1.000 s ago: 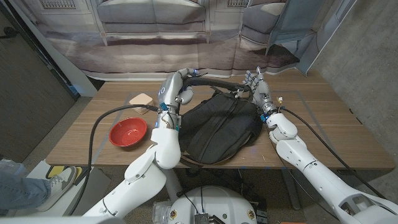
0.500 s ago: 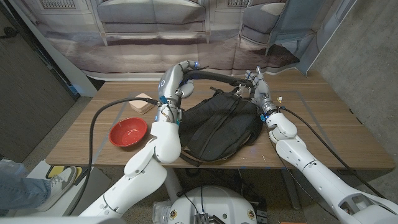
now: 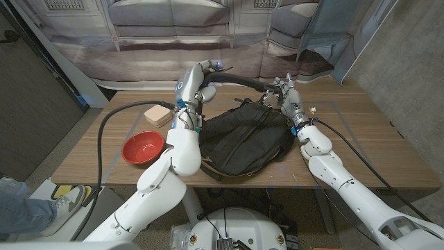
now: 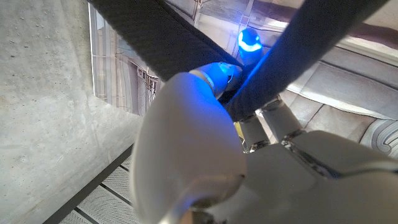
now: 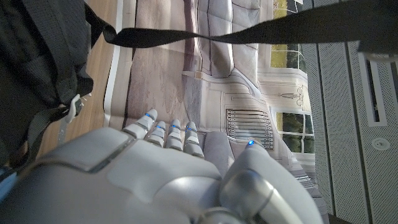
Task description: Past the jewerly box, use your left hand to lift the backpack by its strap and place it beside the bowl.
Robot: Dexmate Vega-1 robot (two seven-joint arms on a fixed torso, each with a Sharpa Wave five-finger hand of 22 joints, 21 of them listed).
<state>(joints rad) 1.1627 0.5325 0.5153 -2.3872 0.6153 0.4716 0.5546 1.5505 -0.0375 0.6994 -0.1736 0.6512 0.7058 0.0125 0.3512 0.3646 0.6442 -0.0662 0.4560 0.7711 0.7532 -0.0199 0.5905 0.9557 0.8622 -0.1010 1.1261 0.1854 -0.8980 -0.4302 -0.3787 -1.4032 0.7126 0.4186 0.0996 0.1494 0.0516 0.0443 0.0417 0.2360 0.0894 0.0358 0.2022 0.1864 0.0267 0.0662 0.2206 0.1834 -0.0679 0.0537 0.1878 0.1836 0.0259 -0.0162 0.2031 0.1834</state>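
So far only the grasp looks made: the left hand is raised at the far side of the backpack, and the dark strap runs taut from it toward the right hand. In the left wrist view, 2 lengths of strap cross over the hand and appear hooked by its fingers, so I judge it is gripping the strap, though the exact curl of the fingers is hard to read. The backpack's body lies on the worktop just below and nearer the robot than that hand, not yet lifted clear. Left to do: raise it, carry it leftward and set it down next to the red bowl, which sits well to the left hand's outer side, with the tan jewelry box just beyond it. The right hand stands beside the strap's far end with fingers upright and together; whether it touches the strap I cannot tell.
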